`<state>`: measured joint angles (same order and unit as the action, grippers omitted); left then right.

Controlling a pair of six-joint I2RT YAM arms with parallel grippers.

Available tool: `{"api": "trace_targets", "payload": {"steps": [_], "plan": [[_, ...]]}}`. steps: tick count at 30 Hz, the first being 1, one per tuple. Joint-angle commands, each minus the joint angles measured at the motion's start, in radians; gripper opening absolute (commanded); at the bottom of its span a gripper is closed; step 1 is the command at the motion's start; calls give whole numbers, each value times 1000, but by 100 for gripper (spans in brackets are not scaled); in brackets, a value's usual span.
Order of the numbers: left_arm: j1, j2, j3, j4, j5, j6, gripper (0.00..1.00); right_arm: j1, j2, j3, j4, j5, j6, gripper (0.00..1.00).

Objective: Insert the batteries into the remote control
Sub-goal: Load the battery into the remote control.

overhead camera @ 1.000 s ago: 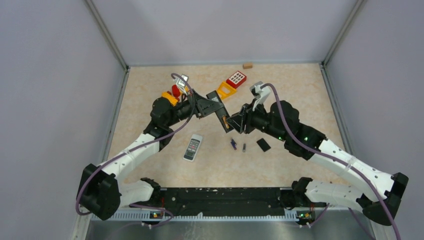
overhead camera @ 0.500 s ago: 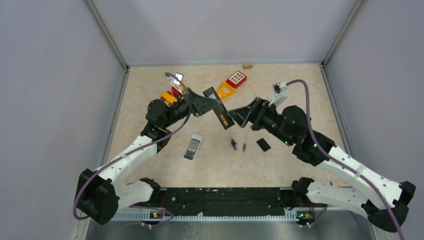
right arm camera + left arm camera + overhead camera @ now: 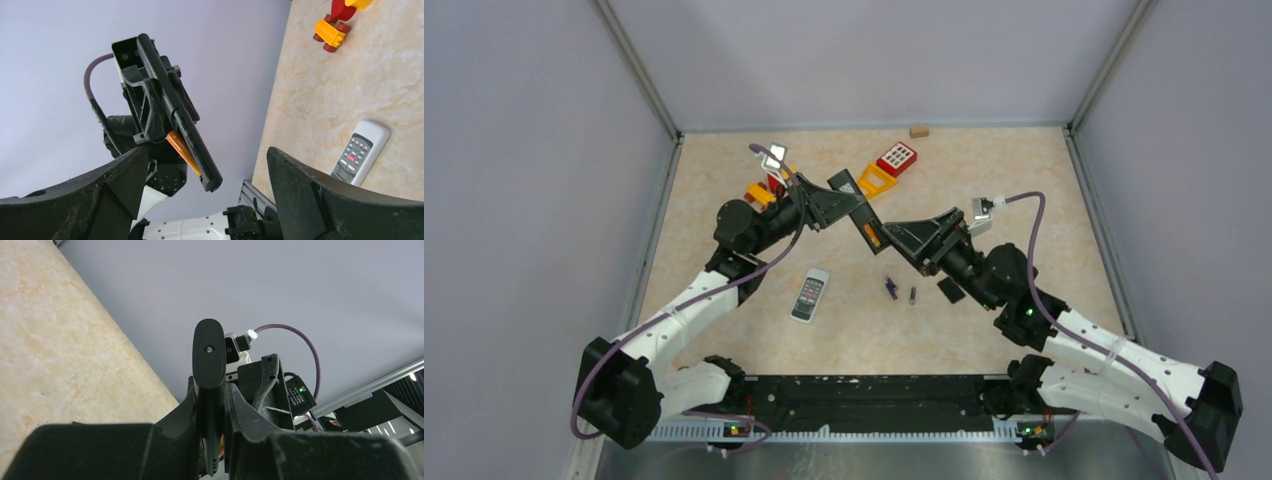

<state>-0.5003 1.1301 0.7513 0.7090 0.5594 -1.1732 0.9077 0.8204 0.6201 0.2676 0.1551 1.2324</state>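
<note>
Top view: left claw [image 3: 846, 205] is pinched on the black remote [image 3: 867, 228], lifted off the table [image 3: 724, 170]. The remote's long axis runs slantwise, its free end pointing at the right claw [image 3: 909, 245]. An orange battery [image 3: 872, 238] sits along the remote's side, near that free end. Right claw is spread wide and empty, just beside the free end but not gripping it. The two loose cells, blue battery [image 3: 890, 288] and grey battery [image 3: 912, 295], lie flat on the table under and slightly base-ward of the right claw, side by side but apart, both pointing roughly away from the bases. A white remote [image 3: 809, 295] lies below the left claw, untouched.

Left wrist view: the remote [image 3: 210, 360] is seen end-on, standing out straight ahead and clamped between the fingers [image 3: 245, 410].

Right wrist view: both fingers [image 3: 305, 190] stand far apart, with the remote [image 3: 172, 107] and orange battery [image 3: 181, 149] dead ahead between them.

Judgement: the right arm is nearer the loose cells, and the left is busy. The next pick needs a drop straight down with the jaws across the battery's length.
</note>
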Motion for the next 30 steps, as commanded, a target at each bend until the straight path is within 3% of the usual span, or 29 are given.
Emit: {"api": "trace_targets", "payload": {"steps": [1, 8, 21, 30], "plan": [[0, -6, 6, 50, -23, -5, 0, 6, -18, -8, 104, 36, 55, 89], [0, 11, 7, 45, -10, -3, 0, 6, 31, 11, 203, -20, -9, 89], [1, 18, 10, 46, 38, 6, 0, 3, 139, 67, 214, -67, 0, 89], [1, 22, 10, 47, 64, 13, 0, 3, 197, 96, 219, -99, 30, 79]]}}
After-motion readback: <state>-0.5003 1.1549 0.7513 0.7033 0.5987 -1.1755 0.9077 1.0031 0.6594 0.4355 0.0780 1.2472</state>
